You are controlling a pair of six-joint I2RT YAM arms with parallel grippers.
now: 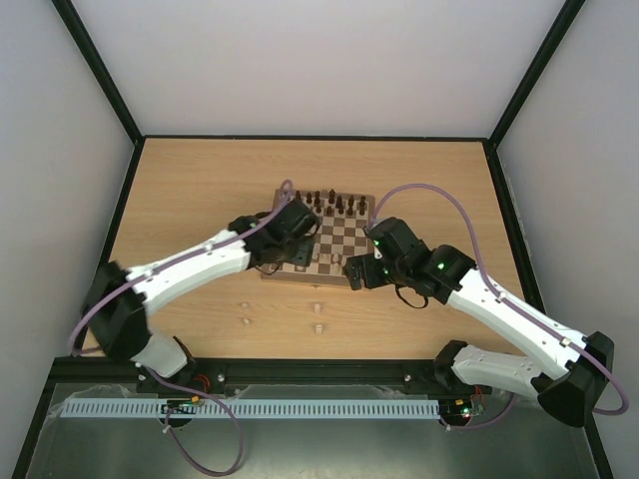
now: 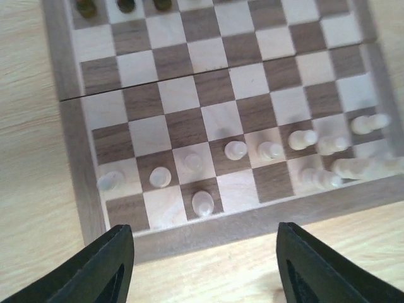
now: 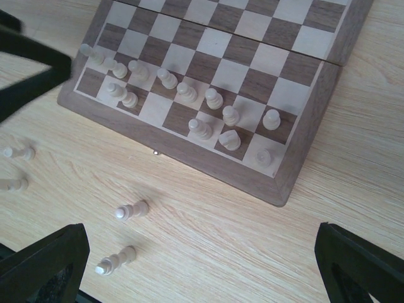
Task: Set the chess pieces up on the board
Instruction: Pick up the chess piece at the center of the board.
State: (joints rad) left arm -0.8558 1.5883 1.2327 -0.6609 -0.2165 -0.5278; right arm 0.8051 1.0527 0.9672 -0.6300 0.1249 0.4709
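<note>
Two grippers, both spread apart and holding nothing: left gripper (image 2: pixel 205 235) over the near border of the board (image 2: pixel 77 189), right gripper (image 3: pixel 199 243) over the table (image 3: pixel 252 252). Pale pieces (image 3: pixel 214 98) crowd the board's two near rows (unevenly). Four more sit off it on the table.

Small pale chess pieces (image 3: pixel 201 129) stand in two rows at one edge of the checkered board (image 3: pixel 221 170), and four more seem to stand beside it.

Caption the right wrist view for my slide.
Right claw open beside the board; pale pieces line its near rows, four more on the table.
</note>
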